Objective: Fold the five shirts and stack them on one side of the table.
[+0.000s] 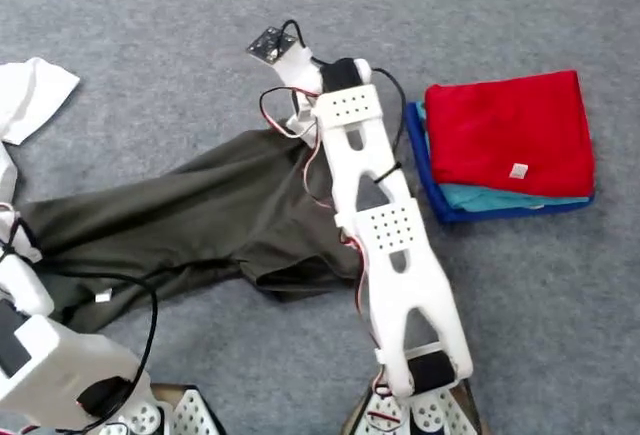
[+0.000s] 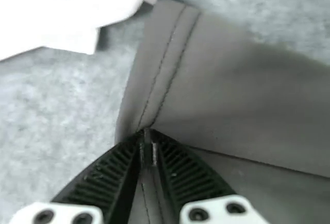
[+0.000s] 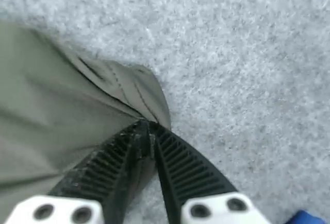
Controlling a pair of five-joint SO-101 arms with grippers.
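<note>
Now the left gripper (image 2: pixel 147 145) and right gripper (image 3: pixel 149 134) each clamp one olive shirt (image 1: pixel 200 210); three folded shirts (image 1: pixel 505 135) sit stacked, one white shirt (image 1: pixel 30 95) loose.

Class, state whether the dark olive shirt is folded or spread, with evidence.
Spread, not folded: the dark olive shirt lies stretched across the grey table, pinched by the left gripper and right gripper.

White arms (image 1: pixel 388 217), black ribbed pincers (image 2: pixel 147 137) (image 3: pixel 148 129)

open table (image 1: pixel 150 45) beyond olive shirt (image 1: pixel 180 215), folded stack (image 1: pixel 505 145) beside right arm (image 1: pixel 385 225)
</note>
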